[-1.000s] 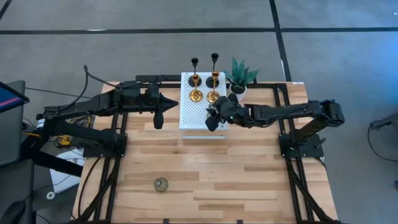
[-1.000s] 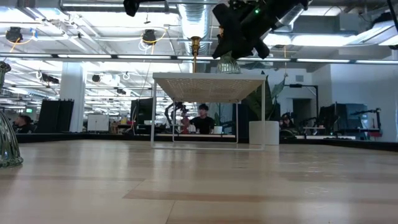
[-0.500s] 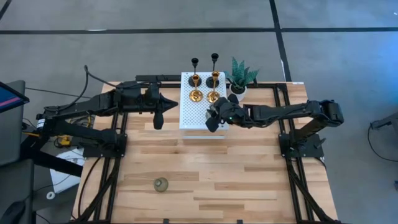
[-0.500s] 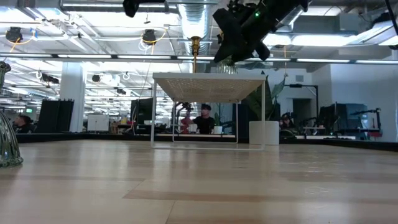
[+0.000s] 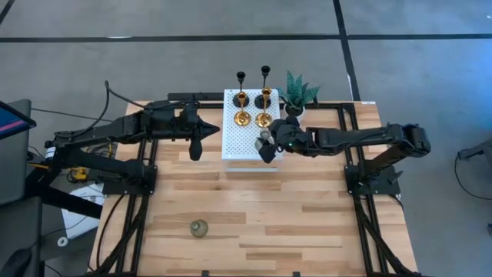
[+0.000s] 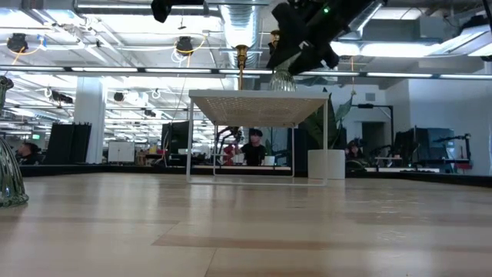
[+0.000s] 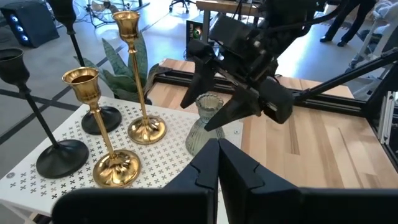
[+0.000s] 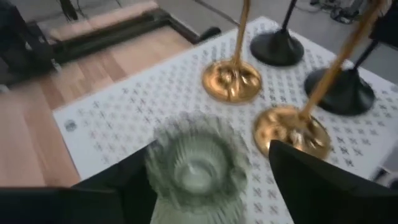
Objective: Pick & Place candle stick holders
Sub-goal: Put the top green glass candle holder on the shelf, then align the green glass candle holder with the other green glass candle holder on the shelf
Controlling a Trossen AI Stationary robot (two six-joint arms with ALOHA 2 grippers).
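So the right gripper is parked over the near right corner of the white stand, fingers spread wide on either side of a green glass holder. The glass looks to be standing upright on the stand's top, rim up, sitting right between and just below those fingers, with nothing pinching it. Backing straight out along the arm would probably clear it without a nudge.

It's squat, ribbed, pale green glass, so likely slippery. The stand's top is white perforated sheet. Behind it sit two shiny gold holders and two slim black ones with round bases.

The other green holder is well off on the wood table, toward the front left. The left gripper is nearer it, hanging pressed together beside the stand.
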